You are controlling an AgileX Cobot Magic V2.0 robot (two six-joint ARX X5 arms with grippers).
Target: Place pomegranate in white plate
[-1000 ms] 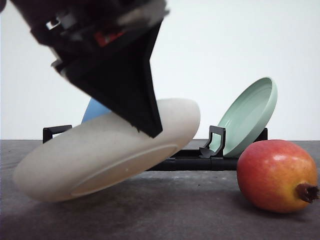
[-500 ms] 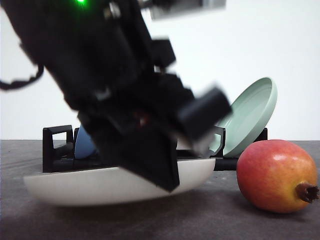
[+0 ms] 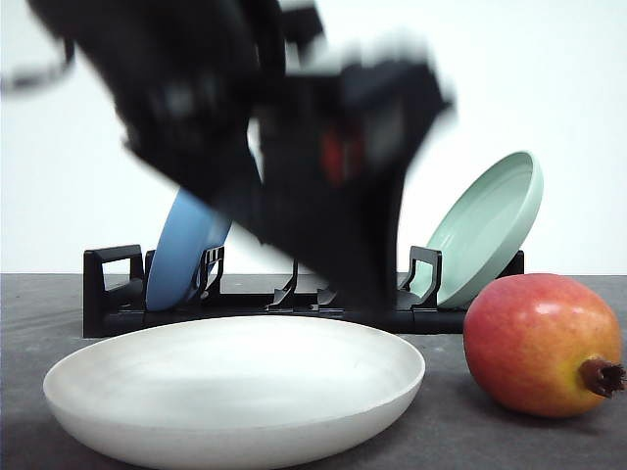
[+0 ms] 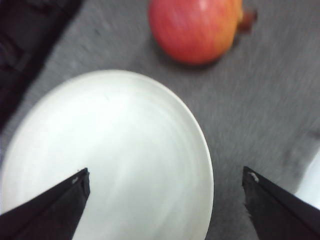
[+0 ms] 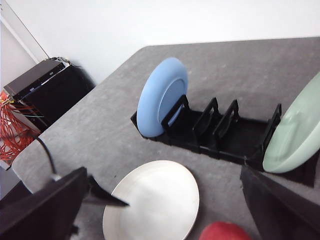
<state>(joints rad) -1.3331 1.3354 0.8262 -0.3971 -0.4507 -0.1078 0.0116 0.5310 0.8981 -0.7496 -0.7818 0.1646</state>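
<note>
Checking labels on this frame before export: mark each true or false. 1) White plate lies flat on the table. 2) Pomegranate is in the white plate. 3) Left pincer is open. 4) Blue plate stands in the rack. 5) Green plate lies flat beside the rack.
1) The white plate lies flat on the table. True.
2) The pomegranate is in the white plate. False: it sits on the table beside the plate.
3) The left pincer is open. True: its fingers are spread wide, with nothing between them.
4) The blue plate stands in the rack. True.
5) The green plate lies flat beside the rack. False: it leans tilted in the rack's end slot.
</note>
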